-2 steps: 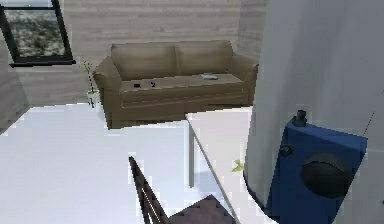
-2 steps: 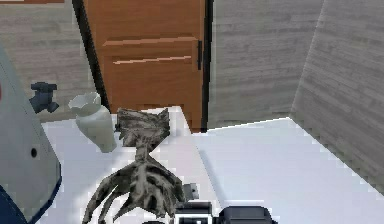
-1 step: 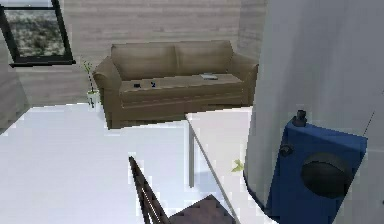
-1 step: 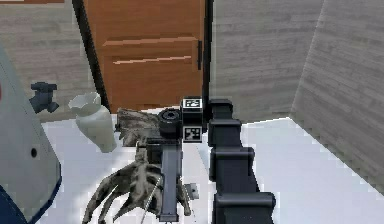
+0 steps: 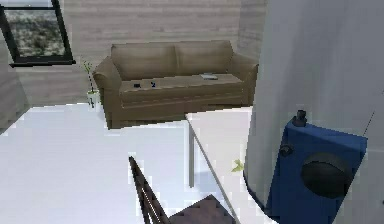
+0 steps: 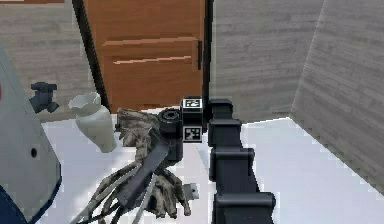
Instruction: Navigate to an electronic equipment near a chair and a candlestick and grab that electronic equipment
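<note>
reach step: gripper (image 6: 128,188) near vase (image 6: 95,122), cannot tell its hold; next, align to blue device (image 5: 300,160) left of vase.

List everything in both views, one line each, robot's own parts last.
sofa: one, brown, against the forward view's far wall
window: one, dark-framed, forward view's upper left
potted plant: one, green in a white pot, left of the sofa
table: one, white, right of centre
chair: one, dark, forward view's bottom edge
blue box: one, blue with a dark round front, lower right
door: one, brown wood, arm side view's top
vase: one, white, on a white surface
tangled thing: one, grey-brown, beside the vase
arm: one, dark bar
tool: one, dark; cannot tell whether it holds anything
</note>
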Tool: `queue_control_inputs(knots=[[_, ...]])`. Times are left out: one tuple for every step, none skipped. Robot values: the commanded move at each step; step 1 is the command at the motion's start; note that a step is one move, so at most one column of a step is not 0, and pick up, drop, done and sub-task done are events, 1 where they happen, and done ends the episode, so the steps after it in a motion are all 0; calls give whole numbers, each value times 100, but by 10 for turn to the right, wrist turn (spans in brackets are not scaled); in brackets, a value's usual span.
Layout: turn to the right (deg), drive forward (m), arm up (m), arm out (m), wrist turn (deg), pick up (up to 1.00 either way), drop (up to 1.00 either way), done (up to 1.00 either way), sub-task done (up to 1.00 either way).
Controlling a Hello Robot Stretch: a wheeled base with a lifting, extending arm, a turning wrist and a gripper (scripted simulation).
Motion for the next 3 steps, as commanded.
queue_control_inputs(knots=[[0, 0, 0, 0, 450, 0, 0, 0, 0], [0, 0, 0, 0, 450, 0, 0, 0, 0], [0, 0, 0, 0, 240, 0, 0, 0, 0]])
